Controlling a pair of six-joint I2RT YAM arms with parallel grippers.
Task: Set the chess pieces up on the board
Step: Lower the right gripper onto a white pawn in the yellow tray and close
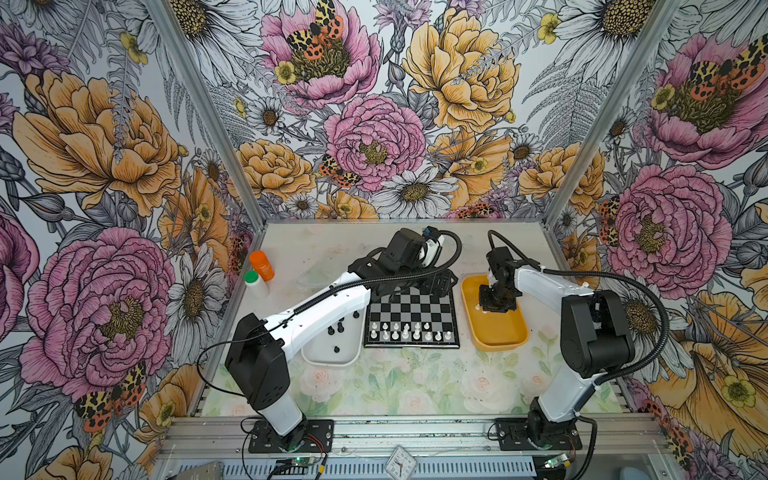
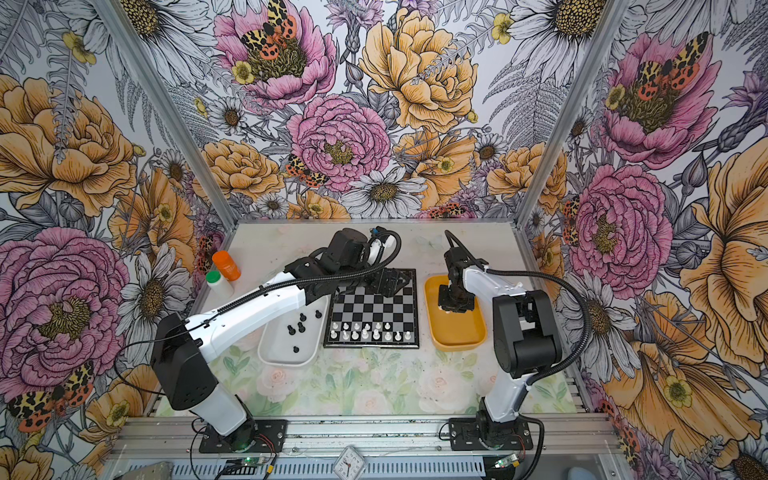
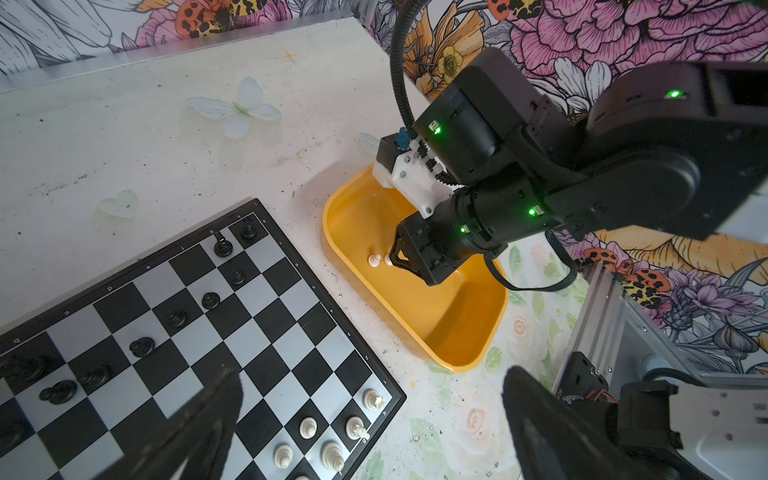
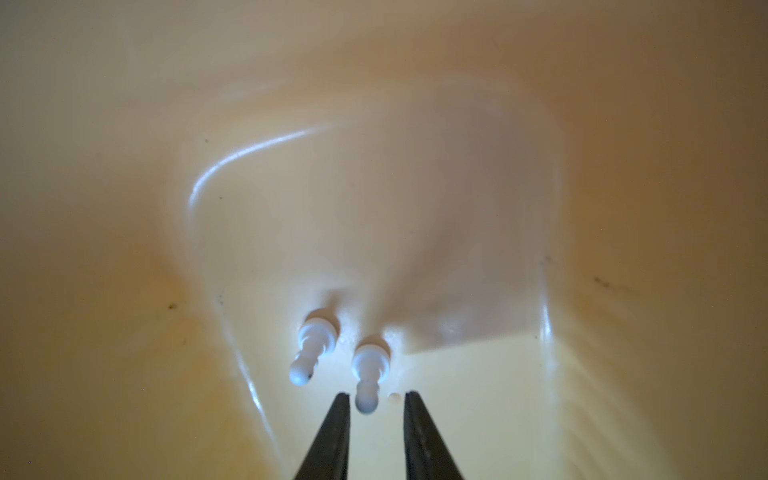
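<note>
Left gripper [image 3: 371, 376]: fingers spread wide, empty, above board [image 3: 249, 332].
Right gripper [image 4: 376, 395]: narrowly parted around white pawn [image 4: 368, 365] head, not clamped, inside yellow tray [image 3: 457, 328].

In both top views the left arm [image 1: 324, 303] covered the far rows of the board [image 1: 415, 309], so the black pieces [image 3: 210, 300] there were hidden. The white pieces [image 1: 405, 332] on the board's near rows were too small to name. Right of the board, the right end effector [image 1: 484, 306] hid part of the yellow tray [image 1: 498, 332].
</note>
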